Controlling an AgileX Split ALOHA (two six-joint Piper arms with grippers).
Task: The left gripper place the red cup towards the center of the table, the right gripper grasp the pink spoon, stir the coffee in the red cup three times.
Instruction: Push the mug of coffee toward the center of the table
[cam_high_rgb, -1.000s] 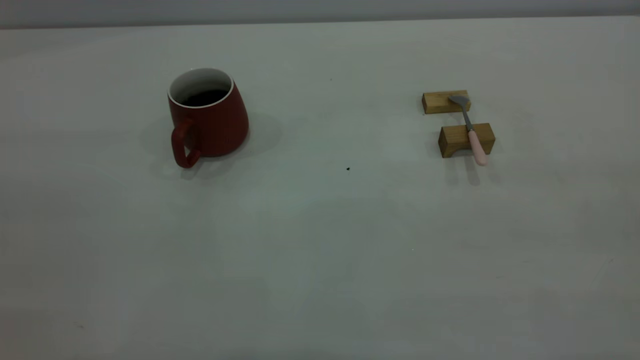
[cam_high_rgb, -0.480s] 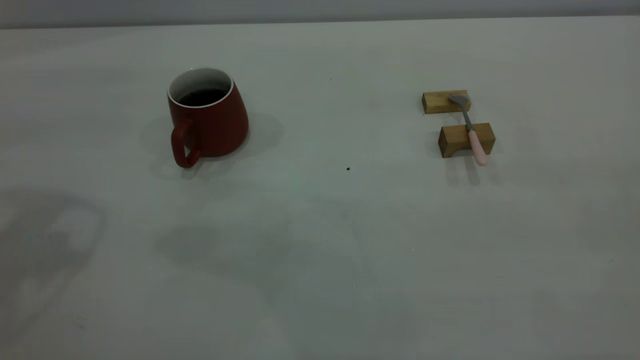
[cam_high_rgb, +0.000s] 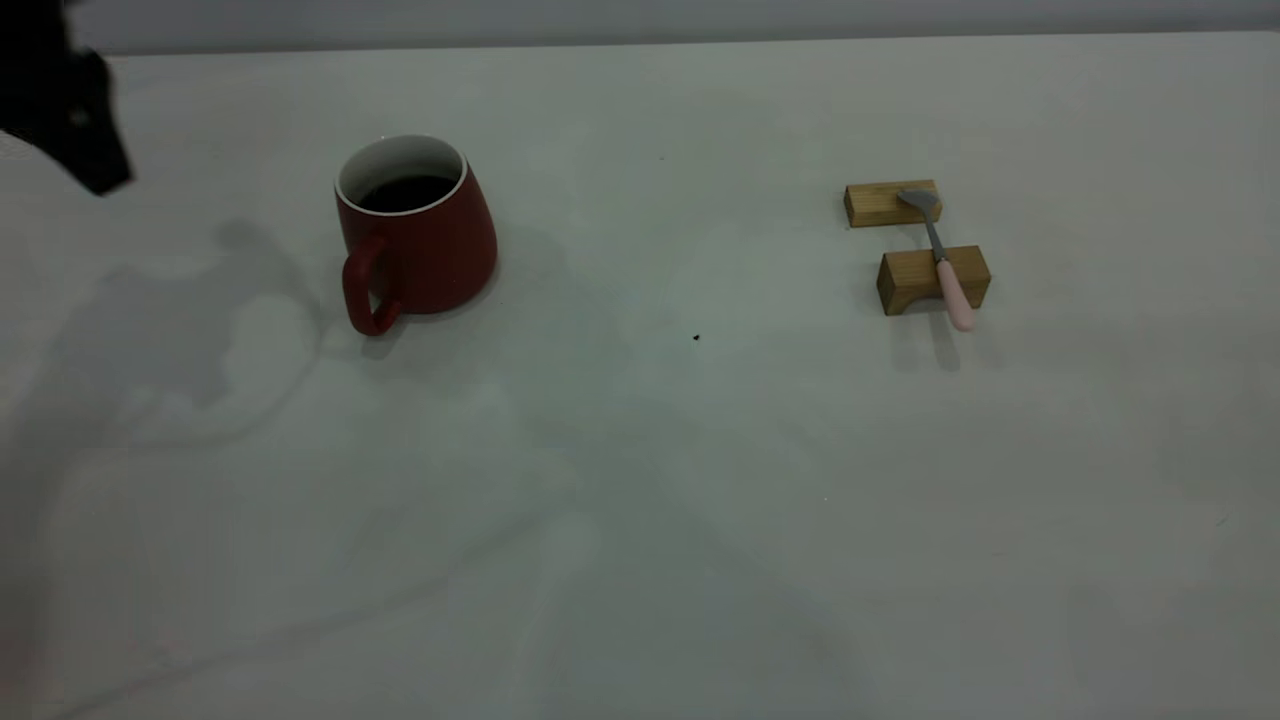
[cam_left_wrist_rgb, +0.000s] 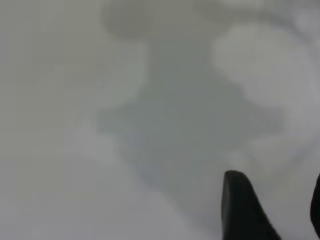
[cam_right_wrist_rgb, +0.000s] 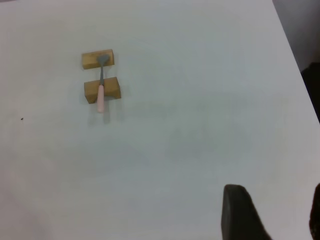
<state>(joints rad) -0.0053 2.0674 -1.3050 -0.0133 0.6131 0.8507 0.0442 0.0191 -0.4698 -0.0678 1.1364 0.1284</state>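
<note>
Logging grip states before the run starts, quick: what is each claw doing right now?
Left claw: open, holding nothing, over bare table.
Right claw: open, holding nothing, well away from the spoon.

left gripper (cam_high_rgb: 70, 110): cut off at frame edge | right gripper (cam_right_wrist_rgb: 270, 215): not in the exterior view

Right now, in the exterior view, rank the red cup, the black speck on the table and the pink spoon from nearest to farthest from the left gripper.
From the left gripper, at the far-left edge:
1. red cup, left of centre.
2. black speck, mid-table.
3. pink spoon, right side, resting across two wooden blocks.
</note>
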